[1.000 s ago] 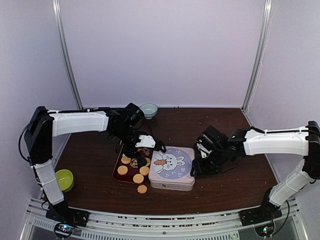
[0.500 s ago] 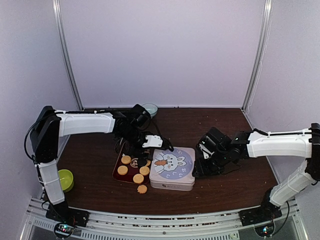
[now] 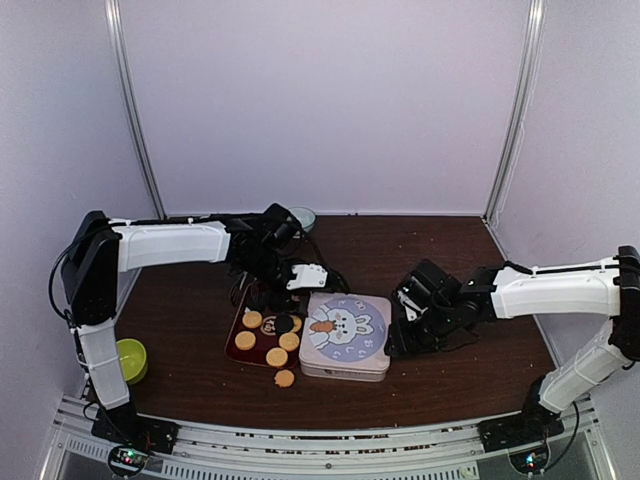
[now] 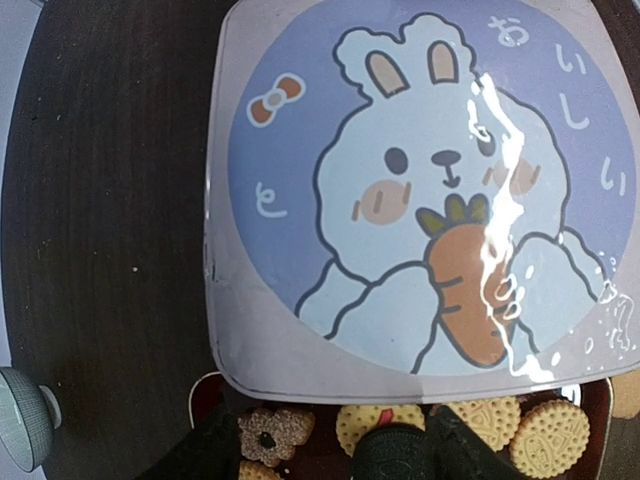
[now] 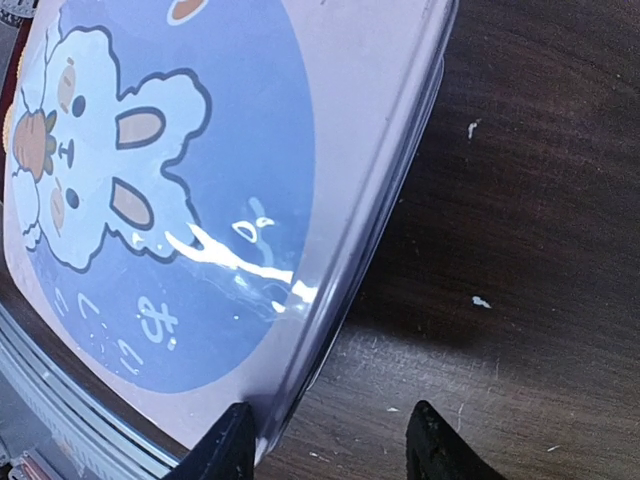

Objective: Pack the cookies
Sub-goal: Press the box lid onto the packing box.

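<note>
Golden round cookies point(image 3: 262, 338) and one dark cookie point(image 3: 283, 323) lie on a dark red tray point(image 3: 238, 322). One golden cookie point(image 3: 285, 378) lies loose on the table in front of it. A tin with a purple bunny lid point(image 3: 345, 335) stands right of the tray. My left gripper point(image 3: 322, 283) hovers open over the tray's far edge. In the left wrist view its jaws point(image 4: 335, 455) stand wide above a dark cookie point(image 4: 395, 455), a flower cookie point(image 4: 275, 435) and golden ones point(image 4: 550, 435). My right gripper point(image 3: 398, 335) is open at the tin's right edge point(image 5: 390, 200), one fingertip point(image 5: 235, 445) against the rim.
A pale blue bowl point(image 3: 298, 215) stands at the back behind the left arm and shows in the left wrist view point(image 4: 20, 415). A green bowl point(image 3: 130, 358) sits at the table's left front. Crumbs dot the dark wooden table point(image 5: 520, 250).
My left gripper has shifted right along the tray's far edge, then drawn back a little. My right gripper has settled slightly lower against the tin's right side. The tin and cookies have not moved.
</note>
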Robot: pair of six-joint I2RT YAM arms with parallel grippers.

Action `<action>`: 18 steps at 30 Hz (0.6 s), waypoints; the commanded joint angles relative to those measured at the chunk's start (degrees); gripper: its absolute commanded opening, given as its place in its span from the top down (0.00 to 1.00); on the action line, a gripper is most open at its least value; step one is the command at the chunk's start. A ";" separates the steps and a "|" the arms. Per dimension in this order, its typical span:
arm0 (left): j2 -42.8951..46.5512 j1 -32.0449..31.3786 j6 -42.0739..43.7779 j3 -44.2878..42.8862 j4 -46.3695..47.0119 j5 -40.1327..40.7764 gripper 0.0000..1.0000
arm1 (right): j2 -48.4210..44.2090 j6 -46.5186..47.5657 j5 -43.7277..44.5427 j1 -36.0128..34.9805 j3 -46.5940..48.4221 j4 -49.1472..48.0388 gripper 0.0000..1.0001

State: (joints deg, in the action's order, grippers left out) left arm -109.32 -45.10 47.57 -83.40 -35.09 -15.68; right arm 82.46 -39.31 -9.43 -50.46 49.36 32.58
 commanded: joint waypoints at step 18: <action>4.16 2.56 -4.78 -2.55 -8.04 -7.30 0.31 | 8.18 -2.76 -12.96 5.83 7.75 -22.99 0.49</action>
State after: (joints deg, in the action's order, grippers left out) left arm -107.18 -42.57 43.44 -85.54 -42.28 -20.32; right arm 84.16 -39.22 -16.12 -45.41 60.36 19.90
